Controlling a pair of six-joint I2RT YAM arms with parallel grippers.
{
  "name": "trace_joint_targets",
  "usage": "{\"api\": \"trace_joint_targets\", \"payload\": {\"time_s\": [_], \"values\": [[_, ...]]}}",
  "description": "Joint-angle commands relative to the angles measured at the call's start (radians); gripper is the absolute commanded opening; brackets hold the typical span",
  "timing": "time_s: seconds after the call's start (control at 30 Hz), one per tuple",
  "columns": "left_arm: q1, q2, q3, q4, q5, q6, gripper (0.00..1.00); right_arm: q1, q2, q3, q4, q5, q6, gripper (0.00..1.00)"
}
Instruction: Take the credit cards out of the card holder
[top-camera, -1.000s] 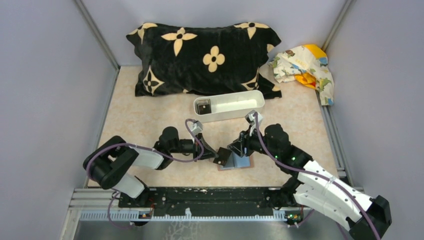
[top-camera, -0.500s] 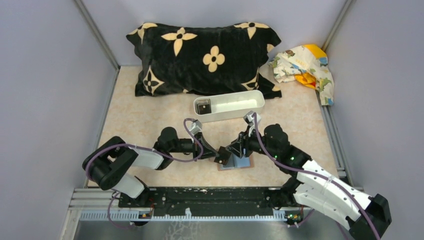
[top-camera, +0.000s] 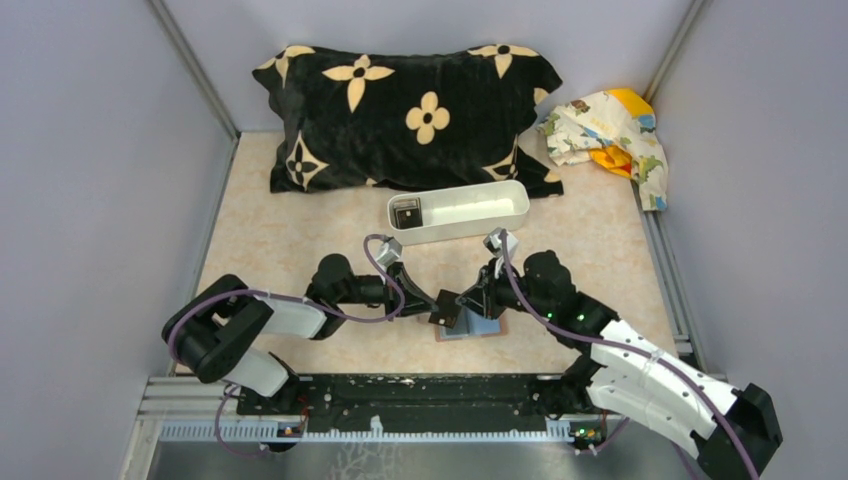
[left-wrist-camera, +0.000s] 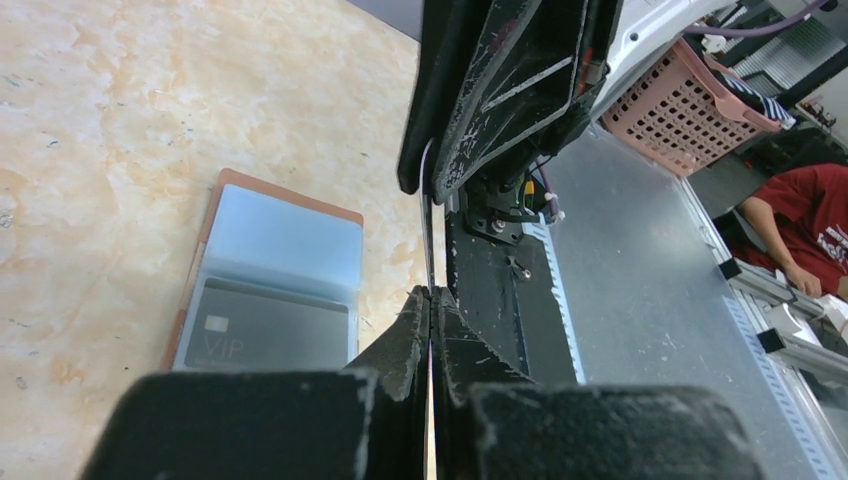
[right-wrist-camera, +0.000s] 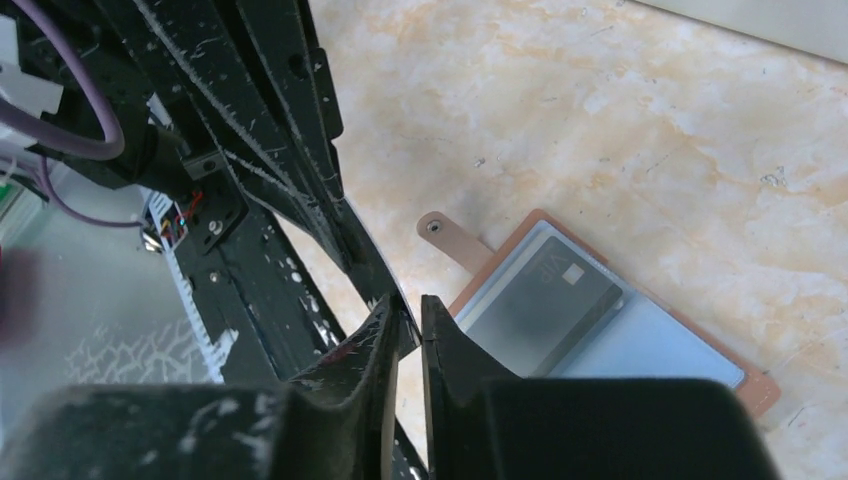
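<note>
The card holder (top-camera: 488, 326) lies open on the table, brown rim and light blue inside, with a dark grey credit card (left-wrist-camera: 265, 325) marked VIP in its slot; the same credit card (right-wrist-camera: 545, 300) shows in the right wrist view. My left gripper (top-camera: 430, 308) is shut on another dark credit card (top-camera: 446, 306), held upright above the table and seen edge-on (left-wrist-camera: 429, 230). My right gripper (top-camera: 468, 298) meets it from the right. Its fingertips (right-wrist-camera: 385, 325) stand a narrow gap apart with that card's corner between them.
A long white tray (top-camera: 470, 215) stands behind the grippers, with a dark card (top-camera: 405, 212) at its left end. A black pillow with tan flowers (top-camera: 400, 110) lies at the back, and a patterned cloth (top-camera: 610, 125) at the back right.
My right gripper has sunk slightly beside the held card and its jaws have narrowed round the card's corner. The left gripper has kept its hold and barely shifted.
</note>
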Motion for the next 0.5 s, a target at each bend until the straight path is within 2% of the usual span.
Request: {"api": "trace_joint_targets", "payload": {"time_s": [0.0,0.03,0.23,0.27,0.33,0.47], "values": [[-0.007,-0.018,0.021,0.03,0.019,-0.003,0.0,0.01,0.005,0.018,0.044,-0.028,-0.01,0.05],[-0.007,-0.016,0.022,0.03,0.018,-0.003,0.0,0.01,0.004,0.018,0.044,-0.025,-0.011,0.0],[-0.007,-0.007,0.026,0.012,0.015,0.005,0.0,0.01,0.006,0.027,0.063,-0.018,-0.026,0.0],[-0.007,-0.009,0.028,0.002,0.014,0.009,0.06,0.01,0.009,0.032,0.065,-0.021,-0.035,0.0],[-0.007,-0.021,0.023,-0.016,0.002,0.014,0.25,0.01,0.023,0.047,0.065,-0.018,-0.054,0.0],[-0.007,-0.085,0.002,-0.081,-0.053,0.031,0.39,0.01,0.043,0.095,0.042,0.003,-0.103,0.0]]}}
